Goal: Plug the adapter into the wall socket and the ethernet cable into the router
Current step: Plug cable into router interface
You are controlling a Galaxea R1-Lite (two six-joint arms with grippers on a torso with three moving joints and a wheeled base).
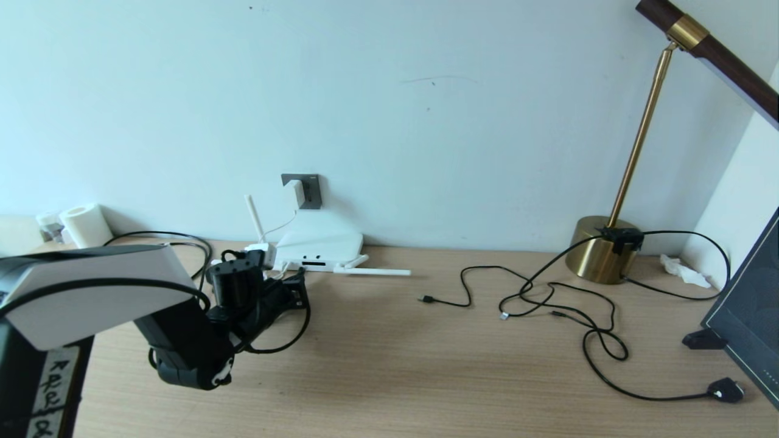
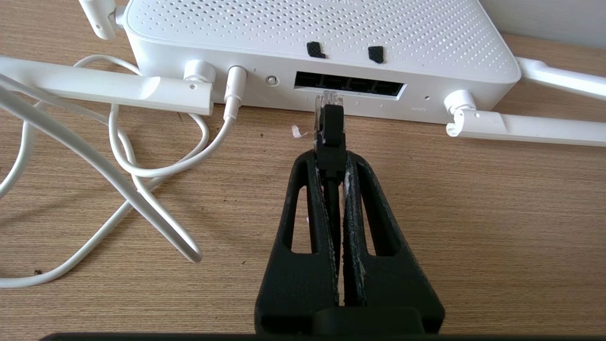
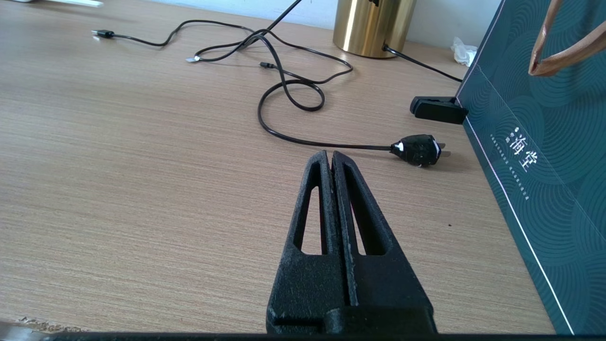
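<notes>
On a wooden desk [image 1: 426, 365], the left gripper [image 2: 331, 156] is clenching the black ethernet cable [image 2: 330, 125] just behind its clear-tipped plug, the 2 fingers [image 2: 303, 199] pressing in on either side of it. Straight ahead of the fingertips, 1 white router [image 2: 322, 33] is lying flat, its row of dark ports facing the gripper; the plug's clear tip is sitting at the mouth of that row, and whether it is already seated inside cannot be told. 4 white stick antennas are showing in the left wrist view, 1 lying flat on each side of the gripper and 1 at each side of the router.

Beyond the router, 1 white adapter [image 1: 294, 193] is sitting in the dark-grey wall socket [image 1: 310, 190], its thin white cord [image 2: 156, 170] looping across the desk beside the gripper and reaching the router's edge.

Further right, thin black cables [image 1: 548, 298] are tangling across the desk towards 1 brass lamp [image 1: 599, 249].

The right gripper [image 3: 330, 156] is resting with its fingers pressed together on nothing, 1 black mains plug [image 3: 416, 149] lying just ahead of its tips and 1 dark green box [image 3: 535, 156] standing to its side.
</notes>
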